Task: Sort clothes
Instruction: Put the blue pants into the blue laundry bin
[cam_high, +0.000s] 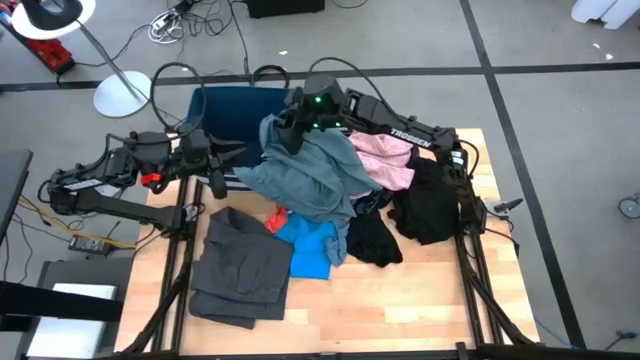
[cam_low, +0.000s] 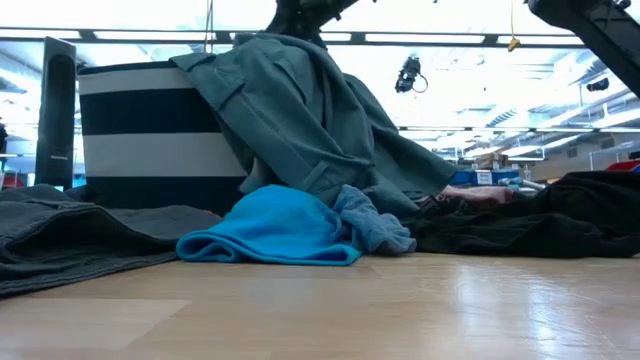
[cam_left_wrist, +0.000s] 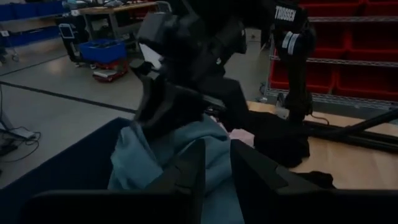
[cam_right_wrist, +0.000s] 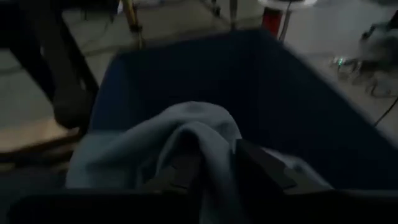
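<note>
A wooden table (cam_high: 400, 300) carries scattered clothes. The dark blue bin (cam_high: 232, 110) sits directly below the right claw (cam_high: 283, 128), which grips the top of a grey-blue garment (cam_high: 310, 175), its fingers parted around a fold; the cloth drapes over the bin's rim. The left claw (cam_high: 228, 152), partly parted and holding nothing, hovers just beside it. A dark grey garment (cam_high: 240, 265), black clothes (cam_high: 425, 205), a bright blue piece (cam_high: 312, 248) and a pink one (cam_high: 385, 160) lie farther off.

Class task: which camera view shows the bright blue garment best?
The low view: the bright blue garment lies bunched in front, unobstructed. The high view shows it partly under the grey-blue garment. Neither wrist view shows it.
</note>
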